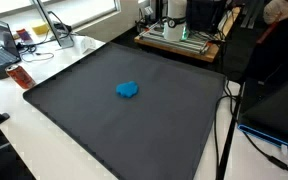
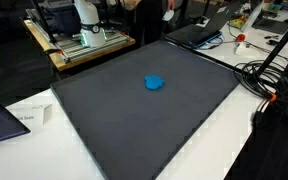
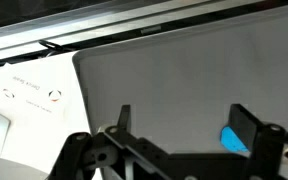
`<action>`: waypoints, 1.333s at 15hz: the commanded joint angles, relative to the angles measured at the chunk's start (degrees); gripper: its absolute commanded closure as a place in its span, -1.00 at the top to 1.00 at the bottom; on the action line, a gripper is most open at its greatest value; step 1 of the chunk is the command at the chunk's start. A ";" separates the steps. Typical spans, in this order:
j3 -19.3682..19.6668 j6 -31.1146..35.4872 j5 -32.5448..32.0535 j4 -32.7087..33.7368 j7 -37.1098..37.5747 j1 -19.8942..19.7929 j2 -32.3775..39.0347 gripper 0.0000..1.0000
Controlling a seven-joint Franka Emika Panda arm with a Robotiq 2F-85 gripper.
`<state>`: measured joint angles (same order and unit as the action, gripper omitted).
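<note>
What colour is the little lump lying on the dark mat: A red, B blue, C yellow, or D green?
B: the small lump near the middle of the dark mat is bright blue in both exterior views.

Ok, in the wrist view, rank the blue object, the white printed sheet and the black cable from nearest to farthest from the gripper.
From the open gripper:
1. Blue object, close beside one jaw, low right in the picture.
2. White printed sheet, off the mat's left edge.
3. Black cable, beyond the sheet, near the top.
</note>
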<state>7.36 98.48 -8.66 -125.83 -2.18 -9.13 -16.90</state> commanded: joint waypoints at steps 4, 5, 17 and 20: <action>0.34 -0.12 -0.08 0.10 0.07 0.37 0.02 1.00; 0.34 -0.12 -0.08 0.10 0.07 0.37 0.02 1.00; -1.37 -0.89 7.29 -5.93 -17.78 8.59 -8.11 1.00; -0.13 -2.12 7.98 -8.48 -25.93 10.56 -12.00 1.00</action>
<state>5.84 97.80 -2.19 -130.68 -20.42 -0.01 -23.46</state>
